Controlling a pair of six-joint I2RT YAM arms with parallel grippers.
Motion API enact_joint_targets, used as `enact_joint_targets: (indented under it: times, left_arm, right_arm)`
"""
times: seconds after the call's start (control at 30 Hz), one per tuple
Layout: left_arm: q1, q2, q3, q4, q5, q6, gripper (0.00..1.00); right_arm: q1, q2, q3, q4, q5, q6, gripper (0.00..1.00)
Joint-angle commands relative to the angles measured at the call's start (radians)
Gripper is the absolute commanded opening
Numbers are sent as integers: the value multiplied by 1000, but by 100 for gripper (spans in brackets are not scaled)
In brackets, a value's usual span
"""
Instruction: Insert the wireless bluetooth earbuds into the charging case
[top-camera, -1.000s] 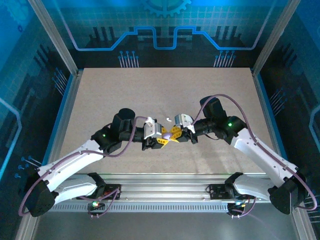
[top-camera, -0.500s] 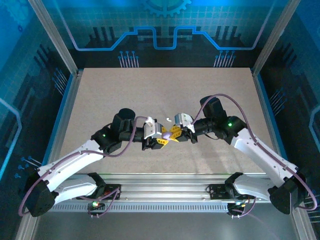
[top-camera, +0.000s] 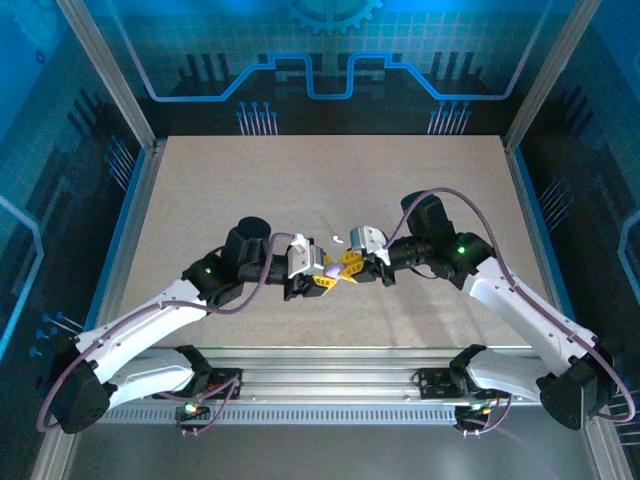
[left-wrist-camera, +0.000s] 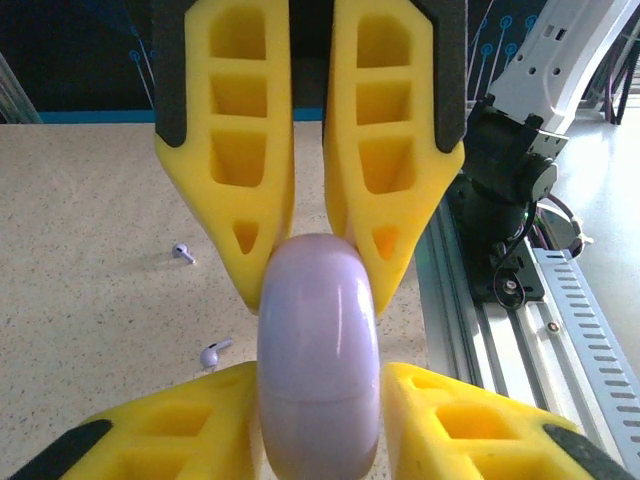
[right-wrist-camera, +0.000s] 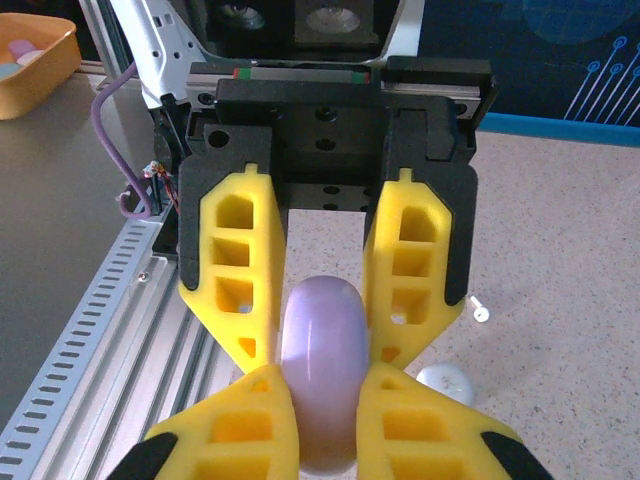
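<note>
Two-tool hold on the charging case. The lavender case (left-wrist-camera: 318, 340) hangs in mid-air above the near part of the table (top-camera: 250, 180), between the two arms. The left tool (top-camera: 322, 276) is closed on one end of it and the right tool (top-camera: 349, 264) is clamped on the other, the two sets of yellow fingers meeting tip to tip. The lid seam looks shut. This opposed grip probably lets one tool steady the body while the other works the lid. Both earbuds lie loose on the table beyond the case, one (left-wrist-camera: 183, 252) farther off and one (left-wrist-camera: 214, 352) nearer, neither yet inserted.
</note>
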Motion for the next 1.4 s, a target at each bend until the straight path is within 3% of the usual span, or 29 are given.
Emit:
enact_joint_targets:
  times: [0.0, 0.17, 0.33, 0.4, 0.5, 0.6, 0.93, 1.37]
  left_arm:
    - [-6, -17, 7, 2, -8, -7, 31]
    - [-6, -25, 6, 12, -7, -13, 29]
    - [-6, -30, 6, 8, -7, -10, 21]
    - [-6, -33, 8, 3, -15, -1, 18]
    - [-6, -35, 6, 1, -34, -1, 18]
    - [-6, -35, 3, 7, -31, -4, 17]
    - [-7, -34, 2, 10, -31, -6, 17]
    - [-6, -45, 0, 6, -28, -5, 16]
  right_arm:
    - [14, -10, 20, 18, -12, 14, 10]
    - [14, -7, 20, 12, -8, 11, 10]
    - [13, -6, 22, 16, -5, 12, 11]
    - [13, -10, 22, 24, 12, 26, 18]
    - [14, -26, 8, 49, 46, 46, 37]
    - [14, -45, -18, 96, 70, 68, 42]
    - [18, -26, -8, 97, 45, 80, 51]
    - [34, 7, 14, 90, 63, 69, 51]
